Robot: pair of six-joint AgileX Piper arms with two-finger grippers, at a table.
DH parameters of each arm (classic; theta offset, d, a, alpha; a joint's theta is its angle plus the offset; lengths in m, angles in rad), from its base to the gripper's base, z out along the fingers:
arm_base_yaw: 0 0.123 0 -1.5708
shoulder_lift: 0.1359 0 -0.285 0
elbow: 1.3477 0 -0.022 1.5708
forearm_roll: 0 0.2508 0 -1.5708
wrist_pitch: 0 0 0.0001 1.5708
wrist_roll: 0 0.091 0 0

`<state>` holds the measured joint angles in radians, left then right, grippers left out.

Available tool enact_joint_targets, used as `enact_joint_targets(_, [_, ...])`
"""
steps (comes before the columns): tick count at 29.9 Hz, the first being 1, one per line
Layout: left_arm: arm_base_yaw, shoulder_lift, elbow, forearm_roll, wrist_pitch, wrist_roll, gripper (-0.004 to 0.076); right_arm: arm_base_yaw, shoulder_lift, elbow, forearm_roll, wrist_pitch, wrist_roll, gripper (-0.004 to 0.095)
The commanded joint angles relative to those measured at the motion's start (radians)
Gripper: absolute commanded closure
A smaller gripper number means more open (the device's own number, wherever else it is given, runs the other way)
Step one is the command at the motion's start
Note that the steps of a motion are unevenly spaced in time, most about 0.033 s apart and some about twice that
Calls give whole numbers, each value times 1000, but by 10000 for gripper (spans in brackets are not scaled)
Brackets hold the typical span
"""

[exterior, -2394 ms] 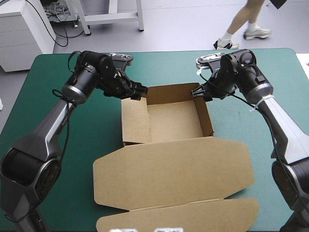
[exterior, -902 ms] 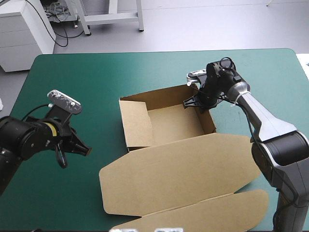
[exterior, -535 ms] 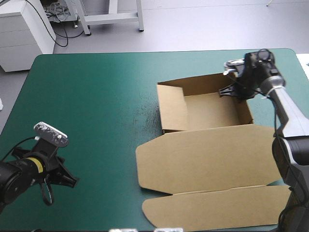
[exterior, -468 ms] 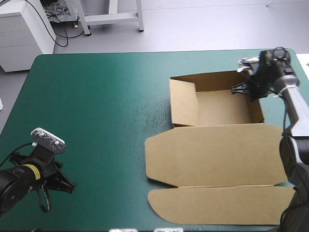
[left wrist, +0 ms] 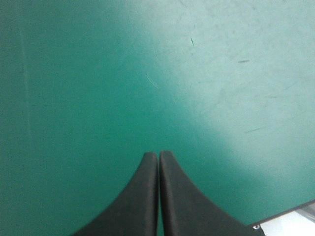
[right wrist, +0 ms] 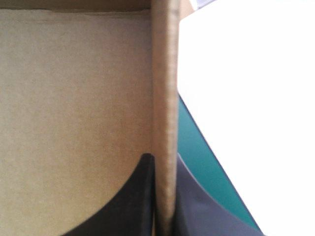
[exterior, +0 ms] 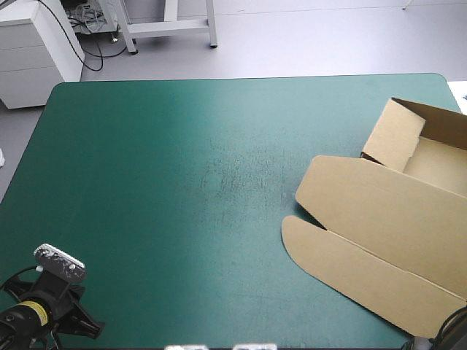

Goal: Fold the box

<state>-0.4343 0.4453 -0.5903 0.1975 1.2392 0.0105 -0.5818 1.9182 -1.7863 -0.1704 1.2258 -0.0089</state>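
Note:
The brown box [exterior: 394,211] stands as an open tray at the table's right edge, turned askew, its lid [exterior: 379,240] lying flat toward the table's middle. Part of the tray runs out of the high view. In the right wrist view my right gripper [right wrist: 162,164] is shut on an upright wall of the box [right wrist: 164,88], one finger inside the tray over its floor [right wrist: 74,98]. My left gripper [left wrist: 158,155] is shut and holds nothing. It hovers over bare cover at the near left corner [exterior: 69,327], far from the box.
The teal-green cover [exterior: 182,168] stretches from the box's lid to the left edge. In the left wrist view the table's edge [left wrist: 290,215] shows close beside the left gripper. A strip of cover [right wrist: 202,162] lies outside the gripped wall.
The right gripper has dragged the box from the table's middle to the right edge and turned it. The left arm has drawn back to the near left corner.

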Motion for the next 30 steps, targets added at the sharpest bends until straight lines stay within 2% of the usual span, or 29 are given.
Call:
enact_joint_targets(1, [-2, -22, 13, 14, -25, -10, 734, -59, -62, -29, -87, -22, 41, 889])
enact_joint_targets(4, [-2, -32, 31, 14, -25, -10, 734, -80, -68, -24, -82, -22, 71, 730])
enact_joint_targets(5, [-2, -32, 36, 14, -23, -10, 734, -82, -73, -24, -82, -22, 71, 637])
enact_joint_targets(8, [-2, -32, 36, 14, -25, -10, 734, -87, -82, -24, -62, -22, 66, 489])
enact_joint_targets(15, [-2, -32, 36, 14, -25, -4, 734, -87, -147, -23, -20, -22, 34, 481])
enact_joint_targets(19, [-2, -32, 36, 14, -28, 5, 734, -87, -212, -18, 35, -22, -67, 481])
enact_joint_targets(21, [-2, -32, 36, 7, -28, 46, 734, -87, -253, -5, 58, -22, -68, 497])
enact_joint_targets(23, [-2, -32, 36, -9, -44, 72, 734, -87, -299, 12, 70, -22, -68, 580])
enact_joint_targets(28, [-2, -32, 36, -52, -124, 85, 734, -87, -438, 101, 170, -22, -76, 932])
enact_joint_targets(30, [-2, -32, 36, -76, -143, 106, 734, -87, -488, 147, 243, -29, -106, 921])
